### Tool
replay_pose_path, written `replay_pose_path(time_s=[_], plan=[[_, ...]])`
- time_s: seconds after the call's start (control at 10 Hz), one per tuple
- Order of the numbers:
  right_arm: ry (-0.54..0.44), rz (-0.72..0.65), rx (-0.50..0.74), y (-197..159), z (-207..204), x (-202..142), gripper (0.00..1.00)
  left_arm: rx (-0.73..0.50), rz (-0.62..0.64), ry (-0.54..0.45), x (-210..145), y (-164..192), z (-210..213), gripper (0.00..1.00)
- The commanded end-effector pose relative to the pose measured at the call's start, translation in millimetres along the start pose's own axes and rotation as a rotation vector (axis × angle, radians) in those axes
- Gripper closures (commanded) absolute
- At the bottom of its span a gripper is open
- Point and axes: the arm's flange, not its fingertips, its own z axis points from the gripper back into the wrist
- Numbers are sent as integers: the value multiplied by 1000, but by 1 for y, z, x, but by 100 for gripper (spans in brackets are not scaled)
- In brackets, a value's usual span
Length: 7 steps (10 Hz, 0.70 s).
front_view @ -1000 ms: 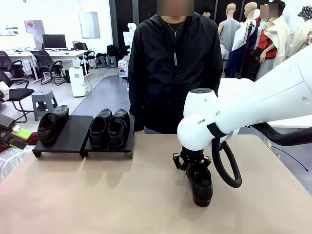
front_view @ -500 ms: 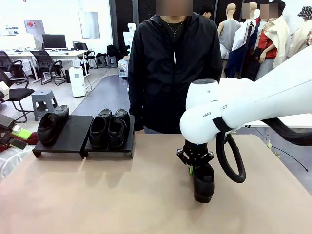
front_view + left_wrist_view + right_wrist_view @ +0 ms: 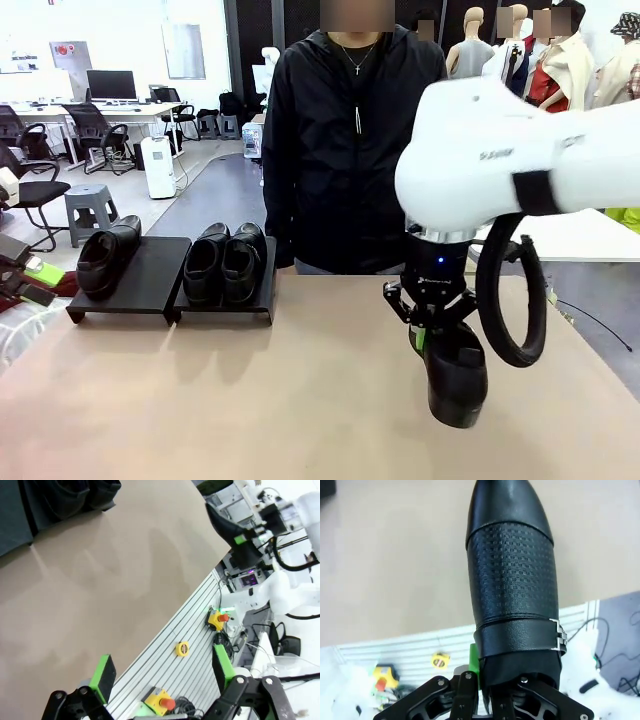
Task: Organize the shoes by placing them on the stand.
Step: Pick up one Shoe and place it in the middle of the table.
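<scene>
Lifted off the table since earlier, glossy black shoe [image 3: 455, 380] heel-down, right tool [image 3: 432, 322] clamped on the front of its opening, left tool [image 3: 162, 672] wide.

The front view looks level across the surface [image 3: 200, 400] from the robot's side, facing a person [image 3: 350, 150] at the far edge, with the stand [image 3: 150, 290] at far left and the right arm [image 3: 520, 150] close and large at the right.

The left wrist view sits high and rolled, looking past its own fingers [image 3: 105, 672] at the surface [image 3: 100, 570] and its railed near edge [image 3: 180, 645]; far off it catches the right arm [image 3: 295, 510] and a shoe [image 3: 227, 527], also seen in front view [image 3: 455, 375].

The right wrist view looks steeply down, very near that shoe [image 3: 512, 570], over surface [image 3: 385, 555] and rail [image 3: 395, 645].
</scene>
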Motion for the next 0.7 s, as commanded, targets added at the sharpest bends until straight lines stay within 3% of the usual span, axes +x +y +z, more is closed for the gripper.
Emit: replay_pose_path(time_s=[0.0,0.1,0.2,0.3,0.4,0.6], plan=[[-18,2,-15,4,-16,24,100,-5,-21,4,-2,0,2,0],[-18,2,-15,4,-16,24,100,-5,-21,4,-2,0,2,0],[-4,0,-4,-1,2,-6,100,-5,-21,4,-2,0,2,0],[-17,117,-39,32,-13,-17,100,-5,-21,4,-2,0,2,0],[-97,196,-52,76,-22,-30,100,-5,-21,4,-2,0,2,0],[-138,292,39,153,-51,-34,100,-5,-21,4,-2,0,2,0]])
